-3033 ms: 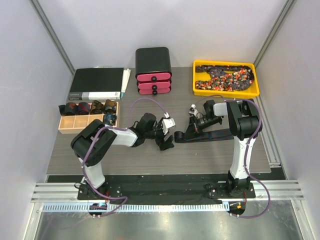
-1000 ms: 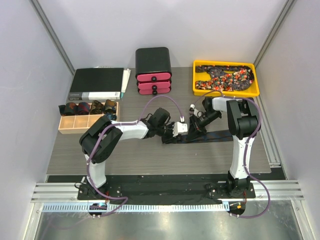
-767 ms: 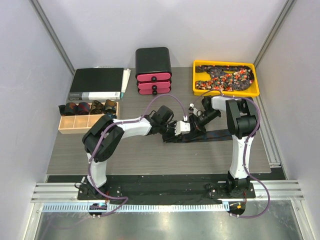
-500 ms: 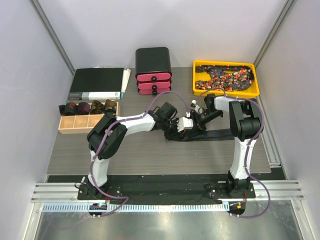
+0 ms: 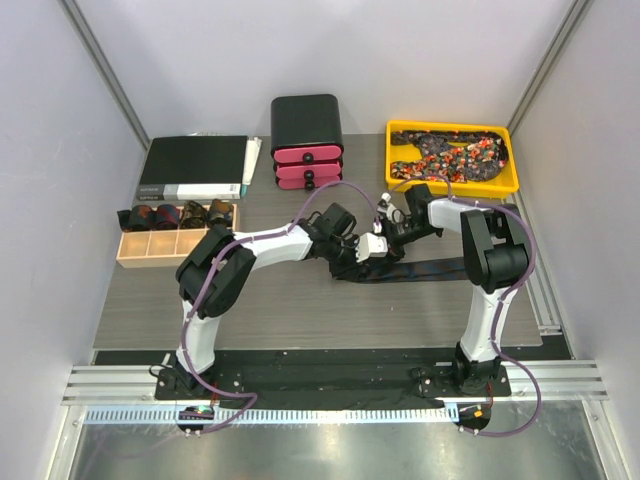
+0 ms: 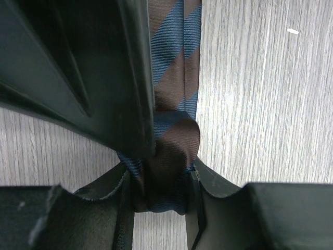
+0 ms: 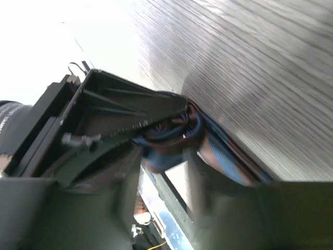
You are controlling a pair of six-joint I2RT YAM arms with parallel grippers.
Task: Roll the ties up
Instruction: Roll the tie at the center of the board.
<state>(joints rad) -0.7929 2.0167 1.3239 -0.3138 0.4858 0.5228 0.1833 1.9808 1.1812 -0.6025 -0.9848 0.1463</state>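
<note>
A blue-and-brown striped tie point(image 5: 430, 268) lies flat across the table's middle, and its left end is rolled into a small coil point(image 6: 167, 156). My left gripper point(image 6: 160, 194) point(image 5: 356, 252) is shut on that coil, one finger on each side. My right gripper point(image 5: 388, 237) point(image 7: 164, 174) sits just behind and right of it, blurred, open, with the coil point(image 7: 167, 139) at its fingertips. One right finger point(image 6: 78, 67) fills the upper left of the left wrist view. More patterned ties point(image 5: 450, 155) are heaped in the yellow tray point(image 5: 392, 183).
A wooden divided box point(image 5: 135, 256) at the left holds several rolled ties. Behind it lies a black binder point(image 5: 195, 165). A black unit with pink drawers point(image 5: 307, 140) stands at the back centre. Grey walls close in both sides.
The right gripper's fingers have spread apart and it has risen slightly. The left gripper has closed on the coil.
</note>
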